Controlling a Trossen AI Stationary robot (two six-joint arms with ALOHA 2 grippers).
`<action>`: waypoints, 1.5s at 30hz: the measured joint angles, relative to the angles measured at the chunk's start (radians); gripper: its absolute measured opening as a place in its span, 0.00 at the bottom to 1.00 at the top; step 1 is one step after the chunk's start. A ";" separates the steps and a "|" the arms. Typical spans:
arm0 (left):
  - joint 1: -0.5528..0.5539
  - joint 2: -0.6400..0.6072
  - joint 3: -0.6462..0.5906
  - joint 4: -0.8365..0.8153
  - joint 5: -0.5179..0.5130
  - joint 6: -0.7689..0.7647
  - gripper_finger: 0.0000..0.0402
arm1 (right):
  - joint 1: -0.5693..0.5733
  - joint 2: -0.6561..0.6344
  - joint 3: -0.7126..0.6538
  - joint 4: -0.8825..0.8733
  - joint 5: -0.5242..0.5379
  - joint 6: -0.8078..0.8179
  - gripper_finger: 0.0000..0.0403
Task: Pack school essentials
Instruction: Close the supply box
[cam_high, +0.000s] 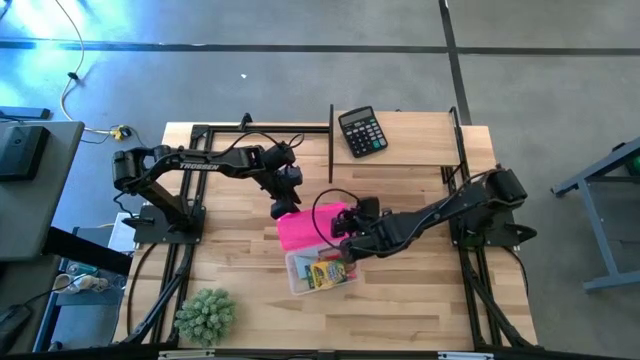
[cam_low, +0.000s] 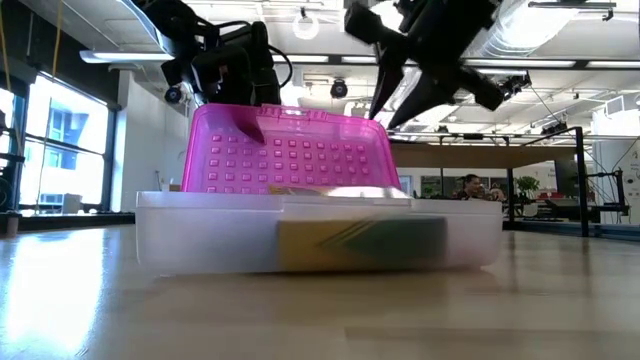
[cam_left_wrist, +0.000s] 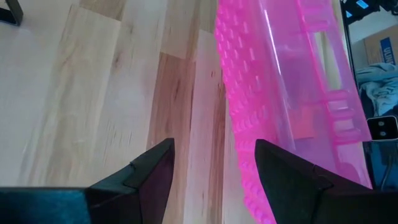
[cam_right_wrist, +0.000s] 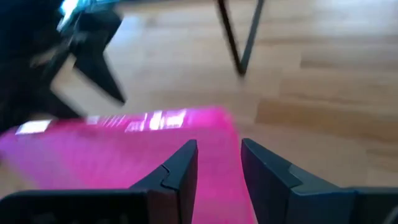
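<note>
The right end effector hung above the far edge of the pink lid, its fingers a narrow gap apart and holding nothing. The left end effector sat just behind the lid's far side, fingers open and empty, the lid's studded face beside one of them. The lid stood raised over the clear case, where the school essentials lay packed, a yellow-green box visible through the front wall from the low view.

As a judgement, the risk was the lid: if the right end effector pushed it down while the left remained behind it, the hinge could bind or the light case could skid across the surface. Contents standing proud could also stop the lid closing.

The black calculator lay well apart at the far edge, the green spiky plant at the near left corner; neither obstructed.
</note>
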 joint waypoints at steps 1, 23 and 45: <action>0.000 0.000 0.000 0.000 0.000 0.000 0.53 | 0.003 -0.016 0.000 0.000 -0.036 -0.019 0.28; -0.003 -0.001 0.000 0.002 0.000 0.000 0.53 | 0.115 -0.072 0.000 0.268 -0.621 -0.273 0.28; -0.034 -0.001 0.000 -0.001 -0.007 -0.013 0.53 | 0.188 0.036 -0.001 0.399 -0.792 -0.360 0.28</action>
